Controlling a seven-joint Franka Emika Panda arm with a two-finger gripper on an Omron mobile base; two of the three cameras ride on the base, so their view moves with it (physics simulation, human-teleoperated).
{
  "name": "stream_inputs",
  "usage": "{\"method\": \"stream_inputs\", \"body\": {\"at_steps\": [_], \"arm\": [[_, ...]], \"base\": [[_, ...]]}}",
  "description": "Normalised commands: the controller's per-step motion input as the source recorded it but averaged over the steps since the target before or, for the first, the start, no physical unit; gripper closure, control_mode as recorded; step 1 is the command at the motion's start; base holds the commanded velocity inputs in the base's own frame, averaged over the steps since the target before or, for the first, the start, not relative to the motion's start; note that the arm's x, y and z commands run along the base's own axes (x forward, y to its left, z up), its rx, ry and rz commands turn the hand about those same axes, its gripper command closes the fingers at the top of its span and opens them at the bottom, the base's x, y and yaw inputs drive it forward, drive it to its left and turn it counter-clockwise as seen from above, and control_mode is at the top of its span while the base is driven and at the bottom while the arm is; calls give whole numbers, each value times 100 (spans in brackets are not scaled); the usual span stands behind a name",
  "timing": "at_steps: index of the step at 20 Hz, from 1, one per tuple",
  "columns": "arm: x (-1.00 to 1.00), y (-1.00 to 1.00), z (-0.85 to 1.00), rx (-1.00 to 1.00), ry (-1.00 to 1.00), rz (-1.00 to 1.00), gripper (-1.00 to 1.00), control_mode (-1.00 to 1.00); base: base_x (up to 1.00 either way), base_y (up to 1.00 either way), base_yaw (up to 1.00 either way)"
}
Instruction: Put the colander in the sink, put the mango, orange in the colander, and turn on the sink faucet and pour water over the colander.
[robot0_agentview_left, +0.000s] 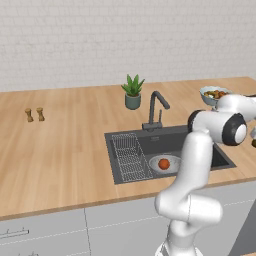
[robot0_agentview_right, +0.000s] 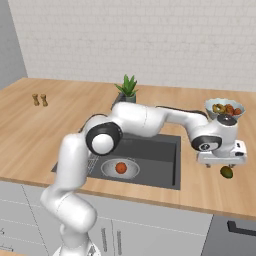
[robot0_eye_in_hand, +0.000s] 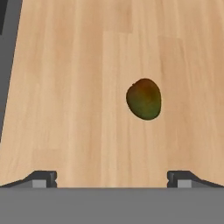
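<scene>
Spread wide and empty, pincer (robot0_agentview_right: 220, 166) over mango (robot0_eye_in_hand: 144, 99) on wooden counter (robot0_agentview_right: 30, 130).

Left of pincer, colander (robot0_agentview_right: 120, 169) already down in sink (robot0_agentview_right: 160, 152), orange (robot0_agentview_right: 120, 168) inside; mango just ahead, untouched, not yet gripped. Likely left: lifting mango into colander, then opening sink faucet (robot0_agentview_left: 155, 109) for water. Beyond pincer, fruit bowl (robot0_agentview_right: 224, 107); white brick wall (robot0_agentview_right: 150, 40) behind counter.
</scene>
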Motion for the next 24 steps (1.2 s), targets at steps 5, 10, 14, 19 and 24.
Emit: {"method": "stream_inputs", "body": {"at_steps": [5,10,14,19,24], "arm": [[19,-17,-24,0,5,0,-100,-100],[12,-3,-33,0,1,0,-100,-100],[15,0,-34,0,0,0,-100,-100],[25,-2,-29,0,-1,0,-100,-100],[33,-11,-22,-1,-1,0,-100,-100]], "base": [[0,0,0],[0,0,0],[0,0,0],[0,0,0],[0,0,0]]}}
